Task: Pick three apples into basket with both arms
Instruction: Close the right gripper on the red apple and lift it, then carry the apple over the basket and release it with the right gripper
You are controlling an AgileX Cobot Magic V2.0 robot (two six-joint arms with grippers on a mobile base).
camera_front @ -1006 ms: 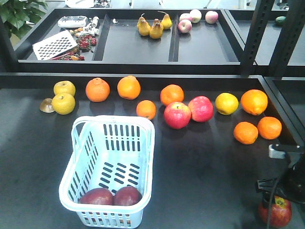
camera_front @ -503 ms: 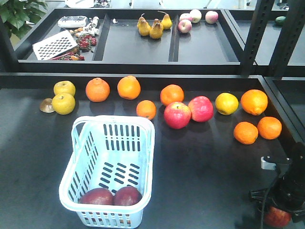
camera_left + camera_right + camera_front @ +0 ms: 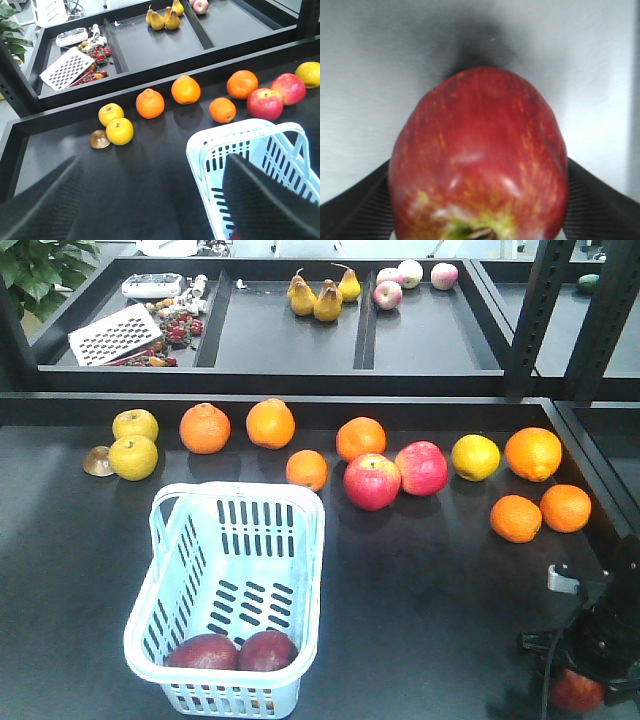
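The light blue basket (image 3: 238, 492) stands on the black table at front left. Two dark maroon apples (image 3: 205, 651) (image 3: 267, 649) lie side by side at its near end. The third apple (image 3: 575, 690) rests on the table at the front right corner, and my right gripper (image 3: 586, 665) is down over it. In the right wrist view this apple (image 3: 480, 150) fills the gap between the open fingers (image 3: 355, 205), stem end towards the camera. My left gripper (image 3: 150, 200) hangs open and empty high up and back from the basket (image 3: 240, 132).
Several oranges (image 3: 205, 428), two brighter red apples (image 3: 372, 481) (image 3: 421, 467), a lemon (image 3: 475, 456) and two yellow-green fruits (image 3: 133, 455) lie across the table behind the basket. A raised shelf holds pears (image 3: 325, 295), pale pink apples (image 3: 410, 275) and a grater (image 3: 115, 335). Black frame posts (image 3: 535, 320) stand at right.
My right gripper has come down further over the third apple, hiding more of it. The basket, its two apples and the other fruit have not moved.
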